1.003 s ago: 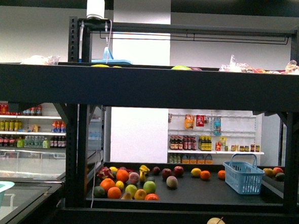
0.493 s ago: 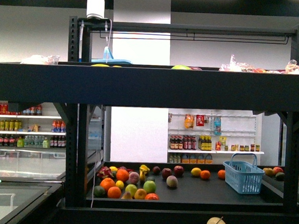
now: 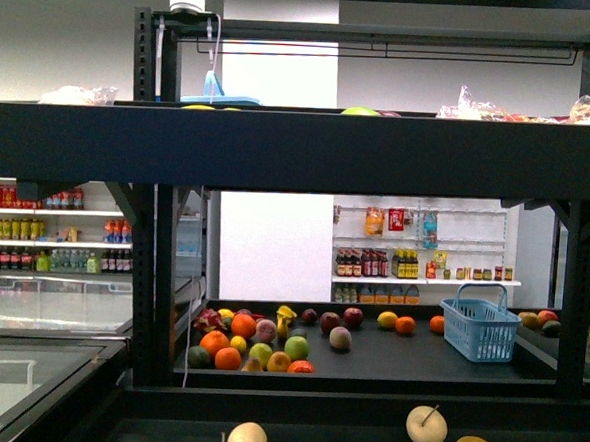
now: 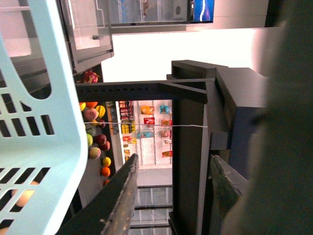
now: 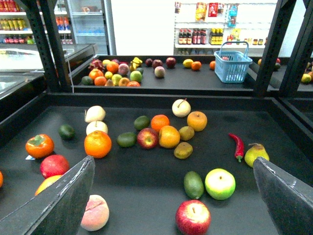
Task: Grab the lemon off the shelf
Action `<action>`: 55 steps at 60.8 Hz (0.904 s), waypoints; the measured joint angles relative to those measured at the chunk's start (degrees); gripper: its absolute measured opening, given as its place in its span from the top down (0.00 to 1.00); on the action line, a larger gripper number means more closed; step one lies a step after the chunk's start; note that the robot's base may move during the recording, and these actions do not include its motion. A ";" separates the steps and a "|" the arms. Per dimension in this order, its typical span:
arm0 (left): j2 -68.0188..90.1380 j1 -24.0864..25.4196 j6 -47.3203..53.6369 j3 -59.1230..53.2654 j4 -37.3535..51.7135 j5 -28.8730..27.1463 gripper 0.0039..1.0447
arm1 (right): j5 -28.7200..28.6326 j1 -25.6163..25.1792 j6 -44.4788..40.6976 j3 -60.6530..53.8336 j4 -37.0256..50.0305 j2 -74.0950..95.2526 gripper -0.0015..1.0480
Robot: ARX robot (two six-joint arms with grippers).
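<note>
Searching the near tier of the shelf (image 5: 146,100) gives no fruit that reads plainly as a lemon. The nearest candidates are a yellow fruit (image 5: 197,121) mid-tray with a stem dimple, more like an apple, and a yellow-orange fruit (image 5: 168,136) touching a red apple (image 5: 147,138). A small yellow fruit (image 5: 188,62) lies on the rear rack, well apart.

Right fingers (image 5: 63,205) are spread wide and empty, above the tray's near side. Left fingers (image 4: 122,196) are parted with nothing between them, just beside a light blue basket (image 4: 44,122).

Risks:
- Wrong pick: orange (image 5: 98,144), yellow and russet fruits sit clustered, and colour alone may mislead.
- Candidates touch neighbours, so closing fingers could nudge them and set round fruit rolling.
- Reaching in may clip the black upright post (image 5: 51,44).
</note>
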 joint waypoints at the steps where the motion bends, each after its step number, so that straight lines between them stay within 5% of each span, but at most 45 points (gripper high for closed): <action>1: -0.09 0.02 -0.02 -0.20 -0.02 0.00 0.47 | 0.00 0.00 0.00 0.00 0.00 0.00 0.07; 16: -2.73 2.16 3.02 -2.47 -5.07 1.27 0.06 | 0.02 0.00 0.00 0.00 0.00 0.00 0.07; 40: -17.70 2.40 13.62 -4.33 -26.03 2.51 0.07 | 0.02 0.00 0.00 0.00 0.00 0.00 0.07; 55: -34.69 2.12 38.97 -8.87 -52.85 -6.34 0.07 | 0.02 0.00 0.00 -0.02 0.00 0.00 0.07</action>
